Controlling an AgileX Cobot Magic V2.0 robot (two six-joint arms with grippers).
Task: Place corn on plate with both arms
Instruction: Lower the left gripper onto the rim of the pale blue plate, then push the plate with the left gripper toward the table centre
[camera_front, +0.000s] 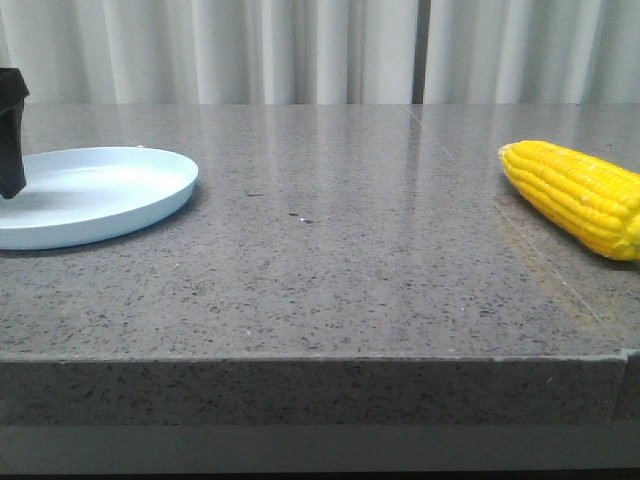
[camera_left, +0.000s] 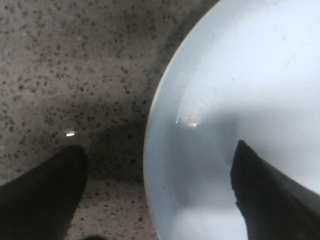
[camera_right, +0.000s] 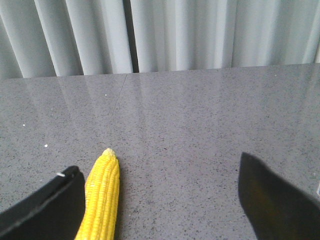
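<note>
Lying on the speckled grey stone tabletop (camera_front: 330, 240) at the far right of the front view: the corn (camera_front: 578, 196), bright yellow, tapered tip pointing toward the table's middle, thicker end running out of frame. Sitting at the far left of the same tabletop, well apart from the corn: the pale-blue plate (camera_front: 150, 195), shallow, holding nothing.

Hanging over the plate's left part, showing in the front view only as a dark sliver at the frame edge: the left gripper (camera_left: 157, 192). Standing wide open, gripping nothing, one black finger (camera_left: 42, 197) over bare stone and the other over the plate's inside, the rim passing between them. Casting a soft shadow across the plate's floor.

Hovering high above the tabletop: the right gripper (camera_right: 160, 200), jaws spread wide and holding nothing. Appearing in its view just beside one dark finger (camera_right: 47, 207), on its inner side, the cob's tip pointing away toward the pleated pale curtain (camera_right: 165, 32) behind the table. Touching between finger and cob: none.
</note>
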